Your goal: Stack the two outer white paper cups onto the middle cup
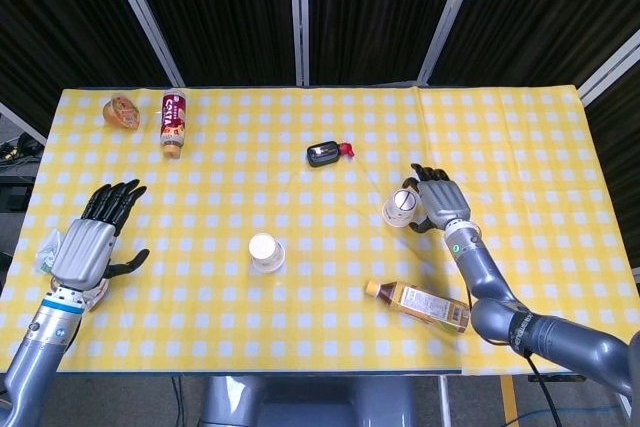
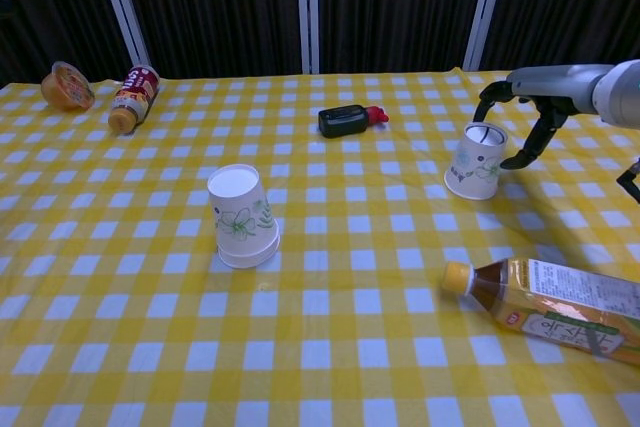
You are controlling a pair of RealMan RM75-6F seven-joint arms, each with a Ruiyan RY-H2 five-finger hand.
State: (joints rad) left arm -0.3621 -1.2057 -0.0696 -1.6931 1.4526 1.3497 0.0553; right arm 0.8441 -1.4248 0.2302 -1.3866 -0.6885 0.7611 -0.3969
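Note:
Middle white paper cup point(image 1: 266, 252) point(image 2: 242, 215) stands upside down near the table's centre. The right cup point(image 1: 401, 207) point(image 2: 477, 161) also stands upside down. My right hand point(image 1: 440, 202) point(image 2: 525, 112) curves around it from the right: fingers arch over its top and the thumb sits just beside its wall with a small gap. My left hand point(image 1: 95, 237) hovers with fingers spread at the table's left edge, seen only in the head view. A white, green-printed cup point(image 1: 44, 251) peeks out beneath it, mostly hidden.
A tea bottle point(image 1: 420, 304) point(image 2: 560, 307) lies near the front right. A small black bottle with a red cap point(image 1: 325, 153) point(image 2: 348, 119) lies behind the cups. A brown bottle point(image 1: 174, 125) point(image 2: 133, 99) and an orange jelly cup point(image 1: 122, 110) point(image 2: 65, 85) lie at the far left.

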